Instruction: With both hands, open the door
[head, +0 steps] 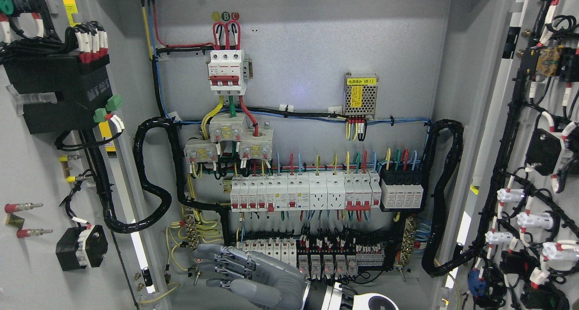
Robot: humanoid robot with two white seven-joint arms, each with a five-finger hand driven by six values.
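Observation:
The grey electrical cabinet stands with both doors swung wide. The left door (31, 174) shows its inner face with a black module and wiring. The right door (502, 133) shows its inner face with black cable looms and white switches. My right hand (206, 267) comes up from the bottom edge right of the middle and reaches left, low inside the cabinet. Its grey fingers (226, 260) are stretched out and relaxed, holding nothing, in front of the lowest terminal row. It touches neither door. My left arm is out of view.
The back panel (307, 52) carries a red-and-white breaker (227, 71), a row of white breakers (303, 191), a meshed power supply (360, 95) and relays (325, 260). Black corrugated conduit (151, 197) loops at both sides. Yellow wires hang near the hand.

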